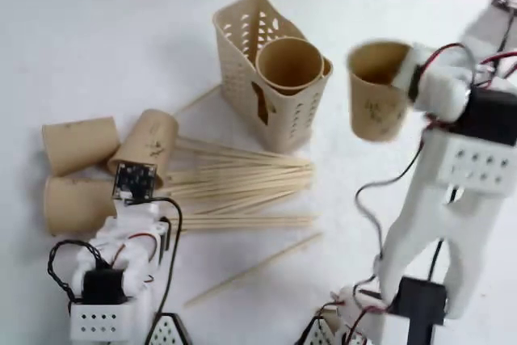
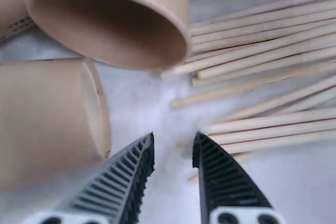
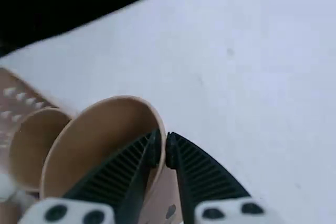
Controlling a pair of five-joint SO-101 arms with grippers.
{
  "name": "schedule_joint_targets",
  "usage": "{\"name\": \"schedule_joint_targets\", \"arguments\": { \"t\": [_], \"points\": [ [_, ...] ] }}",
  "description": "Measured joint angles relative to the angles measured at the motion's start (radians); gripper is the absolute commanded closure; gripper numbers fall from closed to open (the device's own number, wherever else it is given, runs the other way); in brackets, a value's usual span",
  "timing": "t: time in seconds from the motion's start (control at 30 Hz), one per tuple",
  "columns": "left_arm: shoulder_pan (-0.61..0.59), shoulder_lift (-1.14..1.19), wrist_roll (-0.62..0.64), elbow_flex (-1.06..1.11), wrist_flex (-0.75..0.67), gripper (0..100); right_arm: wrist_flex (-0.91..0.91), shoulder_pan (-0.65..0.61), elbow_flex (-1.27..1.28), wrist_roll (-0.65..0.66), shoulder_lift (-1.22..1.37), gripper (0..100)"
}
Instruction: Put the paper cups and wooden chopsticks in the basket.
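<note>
White tabletop (image 1: 97,54) carries everything. Basket (image 1: 279,123) stands upright near the far edge, abt mid-width. Nested cup (image 1: 289,65) sits inside it, mouth up; a 2nd rim peeks out beside it, so maybe two in there, can't confirm. Held cup (image 1: 376,94) is in the air just right of the basket, not over it yet, tilted a bit. Three loose cups (image 1: 79,145) lie on their sides twd the left edge, bunched together. Chopsticks (image 1: 242,179) are fanned flat across mid-table, touching the loose cups at one end; stray stick (image 1: 254,268) lies apart, nearer the front edge. Right gripper (image 3: 161,148) is pinched tight on the held cup's rim, one finger inside the mouth, one outside. Left gripper (image 2: 173,150) is part-open w/ nothing between the jaws, low over the table btw a loose cup and the chopstick ends. Progress from my end: early. One cup banked for sure, one in transit; three cups + every chopstick left to do.
</note>
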Motion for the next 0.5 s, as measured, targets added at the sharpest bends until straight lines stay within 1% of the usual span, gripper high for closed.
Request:
{"name": "schedule_joint_targets", "arguments": {
  "t": [0.13, 0.23, 0.33, 0.5],
  "points": [
    [0.0, 0.0, 0.0, 0.0, 0.0, 86, -0.12, -0.212, -0.058, 0.0, -0.026, 98.1],
    [0.0, 0.0, 0.0, 0.0, 0.0, 86, -0.229, -0.313, -0.058, 0.002, -0.028, 98.1],
    [0.0, 0.0, 0.0, 0.0, 0.0, 86, -0.296, -0.356, 0.005, 0.006, -0.031, 98.1],
    [0.0, 0.0, 0.0, 0.0, 0.0, 86, -0.41, -0.354, 0.169, 0.006, -0.028, 98.1]
  ]
}}
